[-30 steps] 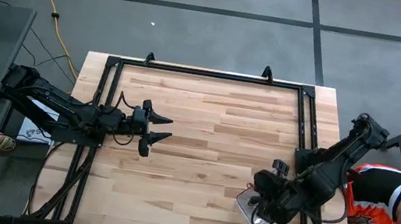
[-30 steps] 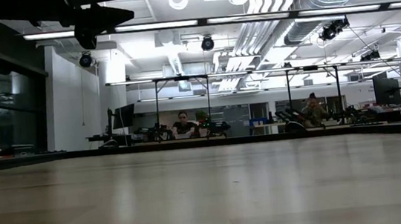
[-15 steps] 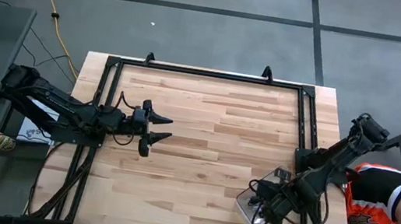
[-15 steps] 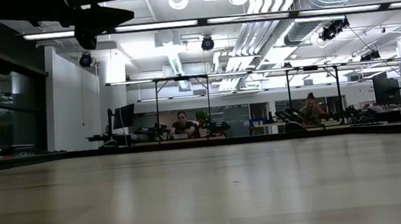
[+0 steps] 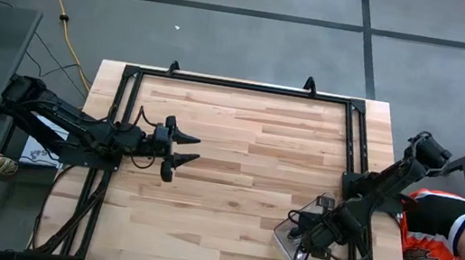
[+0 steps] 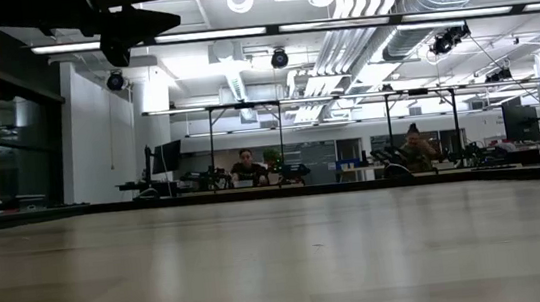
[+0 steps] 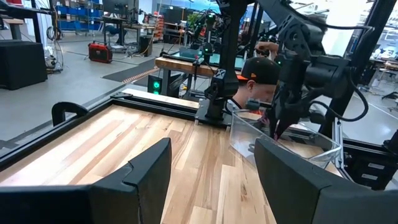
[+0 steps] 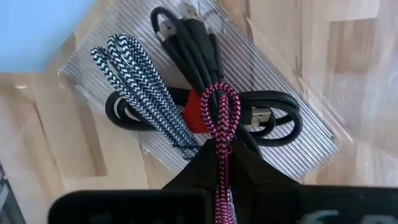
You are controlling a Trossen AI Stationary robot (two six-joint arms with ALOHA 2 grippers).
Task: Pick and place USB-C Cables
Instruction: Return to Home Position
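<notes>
right gripper sits over the transparent bin, fingers pinched narrow with the pink cable running up between them. Its loop sticks out just past the tips and lies on the pile. Looks clamped rather than let go, though I can't rule out a hair of gap. The other three lie on the bin floor beyond the tips: black-and-white cable, black cable, black-and-red cable, all under or touching the pink loop. So all four are inside the bin walls, but one is tied to the fingers. My read: homing like this would drag pink out, and maybe hook the black-and-red one too, since the loop crosses it. To do it right: spread the fingers fully first and confirm the pink tail drops clear of both pads. Then lift straight away from the bin floor until the tips are above the rim, and only then swing home. Go slow on the first bit, the braided sleeve could snag on a pad, and the bin looks light enough to tip if it does. A person in orange is right beside that arm's base, so keep the retract path tight. left gripper hangs over the table, fingers half open, nothing between them, bin well ahead of its tips. No move needed there.
</notes>
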